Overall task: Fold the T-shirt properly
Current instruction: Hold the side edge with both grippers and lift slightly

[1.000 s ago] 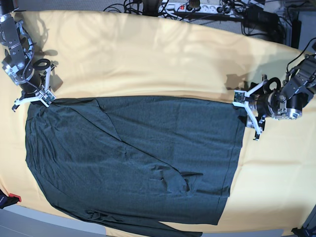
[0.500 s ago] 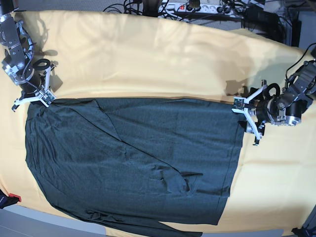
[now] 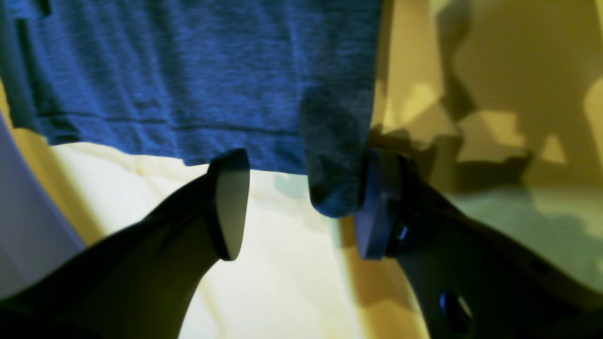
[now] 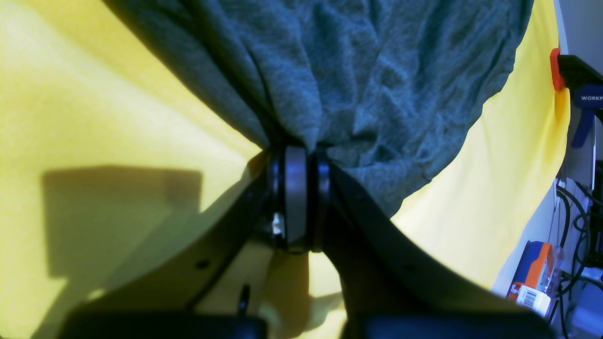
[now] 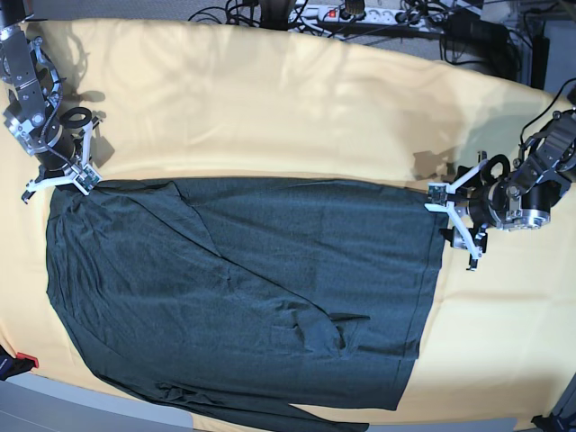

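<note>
One T-shirt (image 5: 243, 288); two grippers: right gripper (image 4: 301, 165) pinching it, left gripper (image 3: 297, 202) spread.

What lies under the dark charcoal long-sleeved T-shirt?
The yellow cloth shows around the dark charcoal long-sleeved T-shirt and presumably runs beneath it. Anything else underneath is covered and cannot be seen.

This looks like a robotics lab or workshop bench. A yellow cloth (image 5: 297, 99) covers the table, fastened at its edge by an orange-tipped clamp (image 4: 572, 80). Beyond the cloth's far edge lie a power strip (image 5: 360, 13) and tangled black cables (image 5: 238, 11).
</note>
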Controlling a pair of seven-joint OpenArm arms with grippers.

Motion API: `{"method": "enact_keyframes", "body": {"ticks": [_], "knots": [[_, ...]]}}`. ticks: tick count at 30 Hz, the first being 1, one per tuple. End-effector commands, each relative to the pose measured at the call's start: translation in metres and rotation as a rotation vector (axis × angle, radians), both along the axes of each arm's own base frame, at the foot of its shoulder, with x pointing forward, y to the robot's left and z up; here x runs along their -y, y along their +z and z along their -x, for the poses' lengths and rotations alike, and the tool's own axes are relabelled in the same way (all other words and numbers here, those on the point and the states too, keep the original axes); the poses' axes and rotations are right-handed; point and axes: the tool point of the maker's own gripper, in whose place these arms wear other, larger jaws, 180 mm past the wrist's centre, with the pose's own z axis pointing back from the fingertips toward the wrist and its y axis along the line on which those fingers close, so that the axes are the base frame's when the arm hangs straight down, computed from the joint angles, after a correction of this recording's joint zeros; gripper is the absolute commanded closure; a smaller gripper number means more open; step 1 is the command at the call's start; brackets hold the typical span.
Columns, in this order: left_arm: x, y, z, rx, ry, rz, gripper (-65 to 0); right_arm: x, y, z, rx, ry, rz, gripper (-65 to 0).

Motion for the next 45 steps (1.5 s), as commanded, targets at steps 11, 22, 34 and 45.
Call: {"method": "enact_keyframes", "body": {"ticks": [11,22,34,45], "knots": [[0.009,0.019,-0.01,0.019,0.054,0.112,-34.2,0.015,-0.004,0.009,-0.053,-0.013,0.061,0.0],[0.016,0.012,0.005,-0.076,0.047,0.149,-34.2,0.015,-0.004,0.009,-0.053,-0.013,0.061,0.0],[0.011,0.007,0.01,-0.103,0.048,0.114,-34.2,0.015,-0.004,0.009,-0.053,-0.013,0.06,0.0],[0.018,0.015,-0.009,-0.002,0.091,0.165,-34.2,0.015,-0.004,0.008,-0.052,-0.013,0.059,0.0]]}}
